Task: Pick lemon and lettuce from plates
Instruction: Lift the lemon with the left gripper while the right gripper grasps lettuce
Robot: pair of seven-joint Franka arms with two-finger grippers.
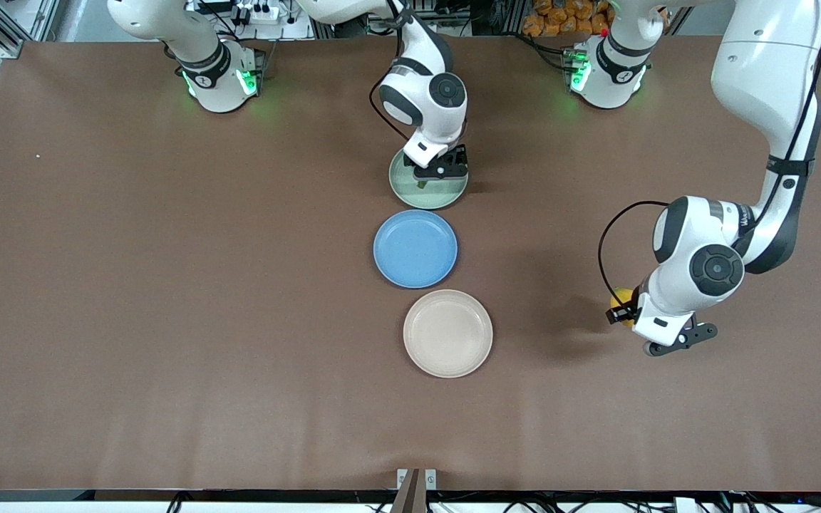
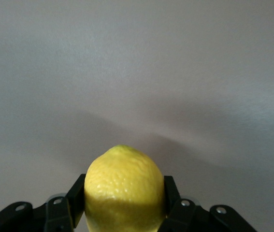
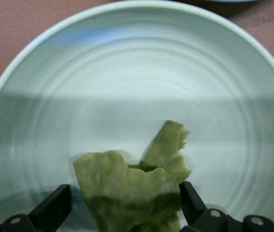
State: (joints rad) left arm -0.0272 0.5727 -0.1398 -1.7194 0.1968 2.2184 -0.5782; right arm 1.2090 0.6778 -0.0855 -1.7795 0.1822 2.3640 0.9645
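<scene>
The lemon (image 1: 621, 296) is bright yellow and sits between the fingers of my left gripper (image 1: 625, 311), which is shut on it over bare table toward the left arm's end. In the left wrist view the lemon (image 2: 124, 186) fills the gap of the left gripper (image 2: 124, 212). The lettuce (image 1: 421, 184) lies in the pale green plate (image 1: 400, 189). My right gripper (image 1: 430, 175) is down in that plate. In the right wrist view the right gripper (image 3: 122, 200) is open around the lettuce (image 3: 129, 191), one finger touching it, the other a little apart. The beige plate (image 1: 447, 333) holds nothing.
A blue plate (image 1: 415, 249) lies between the pale green plate and the beige plate, the three in a row down the middle of the brown table (image 1: 168, 285). The pale green plate's floor (image 3: 127, 63) shows bare around the lettuce.
</scene>
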